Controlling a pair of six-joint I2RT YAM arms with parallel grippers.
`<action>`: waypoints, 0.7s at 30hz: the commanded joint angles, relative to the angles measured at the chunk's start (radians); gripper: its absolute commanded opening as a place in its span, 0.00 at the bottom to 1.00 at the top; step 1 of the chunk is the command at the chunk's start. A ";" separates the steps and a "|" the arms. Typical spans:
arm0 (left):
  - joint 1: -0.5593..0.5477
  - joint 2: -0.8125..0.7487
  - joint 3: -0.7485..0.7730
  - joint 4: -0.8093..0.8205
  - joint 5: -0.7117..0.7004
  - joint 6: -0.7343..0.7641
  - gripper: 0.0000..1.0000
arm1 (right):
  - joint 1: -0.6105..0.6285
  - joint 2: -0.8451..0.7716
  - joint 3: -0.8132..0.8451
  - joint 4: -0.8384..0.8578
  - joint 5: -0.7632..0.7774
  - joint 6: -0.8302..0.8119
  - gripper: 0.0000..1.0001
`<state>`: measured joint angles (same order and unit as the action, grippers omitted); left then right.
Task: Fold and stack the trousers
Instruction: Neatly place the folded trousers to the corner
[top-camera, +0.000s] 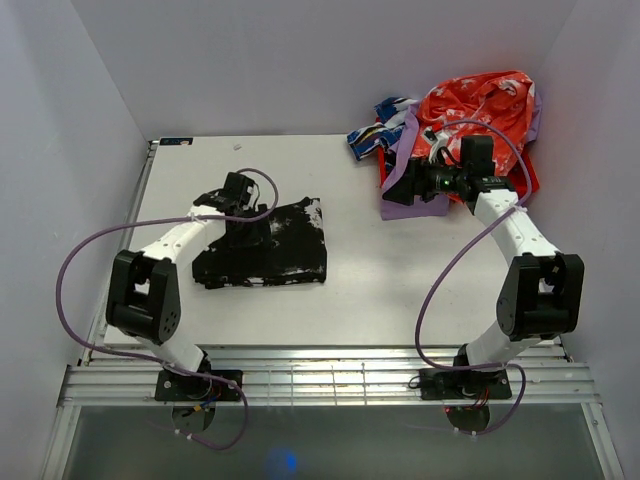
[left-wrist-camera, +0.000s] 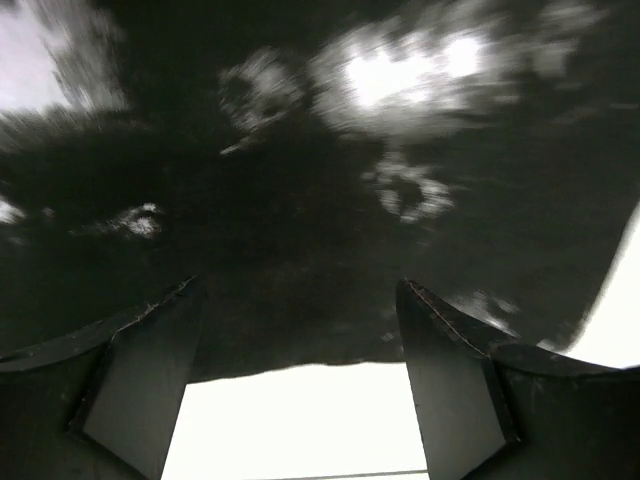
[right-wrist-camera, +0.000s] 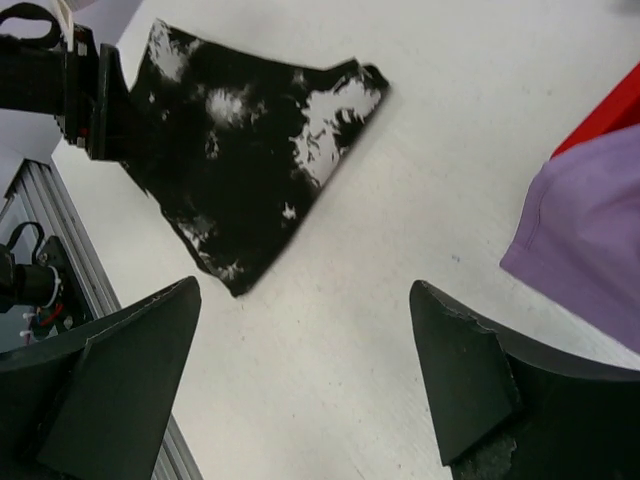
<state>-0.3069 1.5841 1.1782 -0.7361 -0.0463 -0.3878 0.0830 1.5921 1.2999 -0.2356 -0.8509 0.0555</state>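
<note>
Black trousers with white blotches (top-camera: 268, 245) lie folded flat on the table, left of centre. My left gripper (top-camera: 246, 226) hovers low over their left part, open; in the left wrist view its jaws (left-wrist-camera: 300, 288) stand wide apart with the dark cloth (left-wrist-camera: 330, 180) just ahead and nothing between them. My right gripper (top-camera: 420, 188) is open and empty above bare table beside a pile of clothes (top-camera: 478, 112). In the right wrist view the gripper (right-wrist-camera: 303, 290) is over white table, with the black trousers (right-wrist-camera: 240, 150) farther off.
The pile at the back right holds a red patterned garment (top-camera: 485, 105), a purple one (top-camera: 403, 206) and a blue-white one (top-camera: 383, 128). Purple cloth (right-wrist-camera: 590, 240) lies right of my right fingers. A metal rail (top-camera: 320, 378) runs along the near edge. Walls enclose the table.
</note>
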 joint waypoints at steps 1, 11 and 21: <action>-0.008 0.046 -0.028 0.000 -0.045 -0.132 0.87 | 0.003 -0.061 -0.037 -0.062 0.039 -0.091 0.90; 0.187 0.425 0.135 0.015 -0.184 -0.128 0.82 | 0.001 -0.049 -0.025 -0.084 0.099 -0.118 0.90; 0.299 0.521 0.250 0.237 -0.040 0.474 0.85 | 0.001 -0.029 -0.025 -0.080 0.084 -0.115 0.90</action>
<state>-0.0177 2.0224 1.4666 -0.6079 -0.0834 -0.2005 0.0860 1.5620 1.2472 -0.3199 -0.7586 -0.0380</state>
